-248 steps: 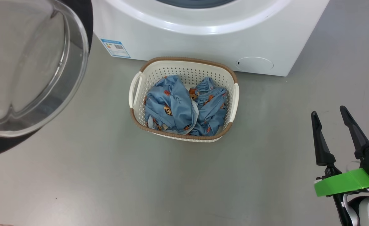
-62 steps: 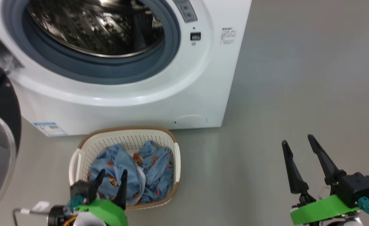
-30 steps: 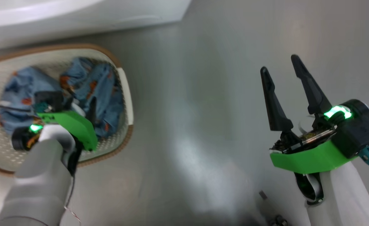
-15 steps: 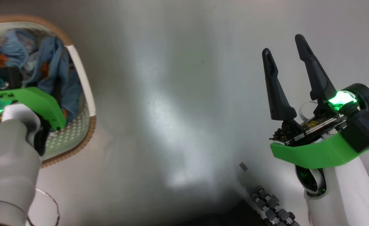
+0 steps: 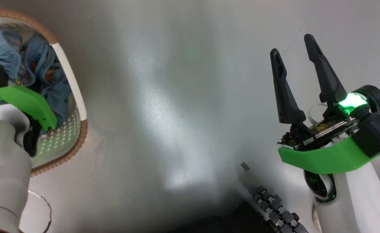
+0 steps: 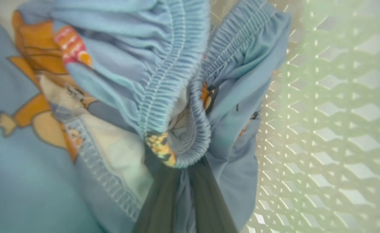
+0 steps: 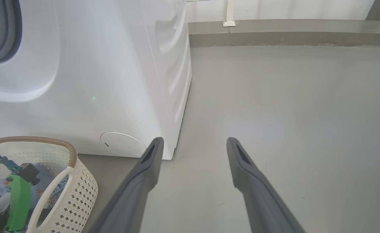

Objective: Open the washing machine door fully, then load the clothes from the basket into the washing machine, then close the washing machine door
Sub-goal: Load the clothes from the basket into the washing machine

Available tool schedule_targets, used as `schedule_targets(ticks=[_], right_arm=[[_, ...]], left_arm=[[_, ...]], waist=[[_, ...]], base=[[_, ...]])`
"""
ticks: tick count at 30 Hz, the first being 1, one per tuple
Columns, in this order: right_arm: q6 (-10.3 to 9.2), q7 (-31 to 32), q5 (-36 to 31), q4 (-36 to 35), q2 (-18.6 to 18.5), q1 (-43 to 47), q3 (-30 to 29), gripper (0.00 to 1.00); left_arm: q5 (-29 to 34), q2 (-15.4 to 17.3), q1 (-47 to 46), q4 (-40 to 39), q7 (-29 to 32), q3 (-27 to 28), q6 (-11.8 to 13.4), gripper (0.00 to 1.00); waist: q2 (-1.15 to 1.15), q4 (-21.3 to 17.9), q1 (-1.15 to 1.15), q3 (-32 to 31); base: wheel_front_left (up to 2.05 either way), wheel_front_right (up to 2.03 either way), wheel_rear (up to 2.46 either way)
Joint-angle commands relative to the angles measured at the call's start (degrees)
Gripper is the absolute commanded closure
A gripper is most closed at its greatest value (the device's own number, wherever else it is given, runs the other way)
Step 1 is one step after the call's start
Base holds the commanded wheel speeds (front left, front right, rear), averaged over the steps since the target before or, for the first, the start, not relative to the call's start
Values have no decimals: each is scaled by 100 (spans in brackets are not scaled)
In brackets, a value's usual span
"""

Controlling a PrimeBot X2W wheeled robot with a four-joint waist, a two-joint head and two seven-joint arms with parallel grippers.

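The cream basket with a brown braided rim sits on the floor at the left edge of the head view. Light blue clothes with orange figures lie inside it. My left arm reaches down into the basket. In the left wrist view my left gripper is shut on a bunched elastic hem of the clothes, beside the basket's perforated wall. My right gripper hangs open and empty over bare floor. The white washing machine stands behind the basket. The washing machine door is out of view.
A round filter cap sits low on the machine's front. Open grey floor stretches right of the machine to a low wall ledge. My base's roller wheels show at the bottom of the head view.
The head camera has swung right, sliding the basket to the left edge. My left gripper has gone from open to shut on the clothes in the basket. The right gripper stays open.
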Motion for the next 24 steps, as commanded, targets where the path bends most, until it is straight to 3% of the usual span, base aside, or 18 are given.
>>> schedule_targets(ticks=[1, 16, 24], right_arm=[[9, -27, 86, -145, 9, 185, 90, 0], [9, -27, -3, 1, 9, 200, 1, 0], [9, -27, -150, 167, 9, 319, -58, 0]], left_arm=[[-26, 187, 118, 19, -9, 69, 61, 100], [55, 34, 348, 26, -1074, -57, 77, 100], [154, -69, 581, -307, -1338, -22, 249, 100]], waist=[[0, 29, 0, -24], [0, 439, 0, -613], [0, 756, 0, -1128]], base=[[0, 0, 0], [0, 0, 0], [0, 0, 0]])
